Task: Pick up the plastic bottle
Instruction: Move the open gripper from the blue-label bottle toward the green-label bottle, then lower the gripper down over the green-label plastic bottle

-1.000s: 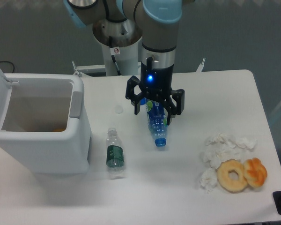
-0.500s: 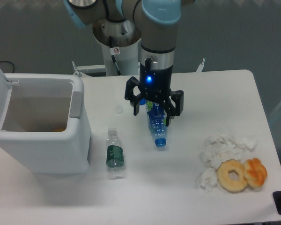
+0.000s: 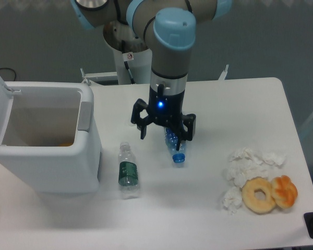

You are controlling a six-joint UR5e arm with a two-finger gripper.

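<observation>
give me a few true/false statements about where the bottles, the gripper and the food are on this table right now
1. The plastic bottle lies on its side beside the white bin. True.
2. The gripper is shut on the plastic bottle. False: it is open and hangs over the blue bottle, apart from the plastic bottle.
3. The doughnut sits near the crumpled tissues. True.
4. The blue bottle stands upright. False: it lies on the table.
5. The bin's lid is closed. False: the bin is open on top.
</observation>
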